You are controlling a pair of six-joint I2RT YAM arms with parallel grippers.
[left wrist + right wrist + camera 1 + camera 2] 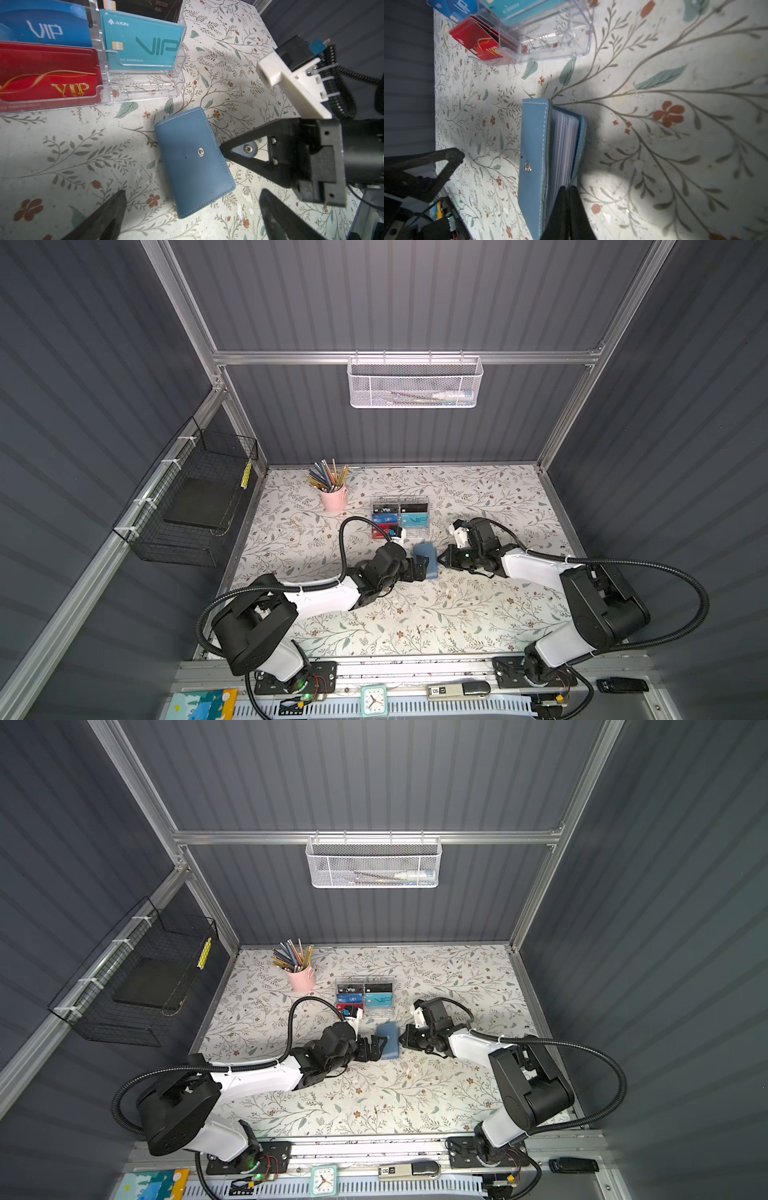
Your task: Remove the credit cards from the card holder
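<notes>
The card holder (427,556) (389,1039), a small blue-grey wallet, lies closed-looking on the floral table between both arms. In the right wrist view the card holder (533,158) gapes slightly, showing edges of clear sleeves (564,143); the credit cards are hidden inside. My left gripper (421,566) (193,218) stands open, its fingers wide apart either side of the holder's near end, touching nothing. My right gripper (443,558) (568,190) has its jaws almost together at the holder's open edge. The snap tab (247,148) shows through a finger's cutout, lying between them.
A clear acrylic rack (415,531) (143,91) with VIP cards stands just behind the holder. A pink cup of pencils (333,498) is at the back left. A black wire basket (195,506) hangs on the left wall, a white mesh basket (413,383) on the back wall.
</notes>
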